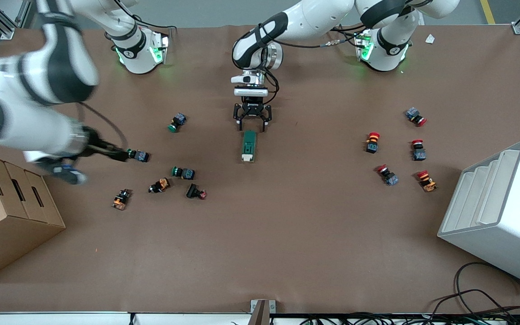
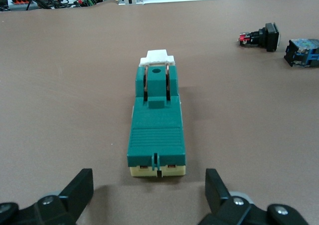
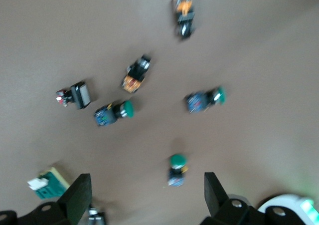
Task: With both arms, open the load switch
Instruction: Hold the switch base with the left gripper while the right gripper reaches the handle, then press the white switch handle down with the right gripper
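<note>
You should find the load switch [image 1: 248, 146], a long dark-green block with a white lever [image 2: 157, 58] lying mid-table just ahead of the wide-open left gripper [image 1: 252, 126], rigid and light, so pinch its flat sides while the raised, open right gripper [image 3: 144, 195] takes the lever.

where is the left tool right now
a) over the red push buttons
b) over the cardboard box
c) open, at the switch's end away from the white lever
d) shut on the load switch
c: the left tool hangs open at the green end of the load switch, its fingers spread to either side and touching nothing, while the white lever sits at the other end.
</note>
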### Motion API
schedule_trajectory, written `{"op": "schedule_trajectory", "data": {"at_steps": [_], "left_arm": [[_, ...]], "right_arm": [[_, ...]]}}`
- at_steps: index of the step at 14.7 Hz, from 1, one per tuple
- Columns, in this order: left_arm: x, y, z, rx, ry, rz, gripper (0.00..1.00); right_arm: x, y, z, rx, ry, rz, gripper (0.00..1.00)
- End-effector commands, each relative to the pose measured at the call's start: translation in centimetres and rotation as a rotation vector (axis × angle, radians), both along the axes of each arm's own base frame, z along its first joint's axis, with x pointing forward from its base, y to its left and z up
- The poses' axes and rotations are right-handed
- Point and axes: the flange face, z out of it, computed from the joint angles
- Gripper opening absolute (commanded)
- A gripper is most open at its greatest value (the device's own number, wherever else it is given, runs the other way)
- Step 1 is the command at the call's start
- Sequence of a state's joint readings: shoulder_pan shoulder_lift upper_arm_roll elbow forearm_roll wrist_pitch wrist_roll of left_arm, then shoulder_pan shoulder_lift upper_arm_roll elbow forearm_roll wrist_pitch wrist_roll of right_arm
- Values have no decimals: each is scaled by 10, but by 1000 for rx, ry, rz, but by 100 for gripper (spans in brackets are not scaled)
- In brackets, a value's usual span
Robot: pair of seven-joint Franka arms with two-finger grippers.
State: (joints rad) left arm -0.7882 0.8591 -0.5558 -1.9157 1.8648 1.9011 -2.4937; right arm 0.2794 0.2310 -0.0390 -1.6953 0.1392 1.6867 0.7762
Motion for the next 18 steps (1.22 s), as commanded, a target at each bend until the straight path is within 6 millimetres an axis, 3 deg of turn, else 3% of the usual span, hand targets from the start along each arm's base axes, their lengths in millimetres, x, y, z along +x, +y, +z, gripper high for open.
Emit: {"op": "schedule_trajectory", "data": {"at_steps": [1, 5, 7, 9, 11, 15, 18], "left_arm": [[-3, -1, -11, 1, 0, -6, 99], [-2, 0, -12, 3, -1, -6, 99], [-3, -1, -11, 3, -3, -6, 99], [-1, 0, -11, 3, -6, -4, 99], [-1, 1, -12, 6, -5, -3, 99], [-1, 1, -12, 8, -8, -1, 99], [-2, 2, -13, 11, -8, -1, 99]], "right_arm": [[-4, 69, -48, -54, 79, -286, 100], [-10, 169, -118, -107, 103, -527, 100], [-16, 213, -167, -199, 127, -656, 100], [-22, 246, -195, -238, 121, -729, 100], [-25, 261, -209, -219, 90, -794, 100], [-53, 289, -231, -250, 115, -795, 100], [-60, 294, -233, -268, 125, -799, 100]]}}
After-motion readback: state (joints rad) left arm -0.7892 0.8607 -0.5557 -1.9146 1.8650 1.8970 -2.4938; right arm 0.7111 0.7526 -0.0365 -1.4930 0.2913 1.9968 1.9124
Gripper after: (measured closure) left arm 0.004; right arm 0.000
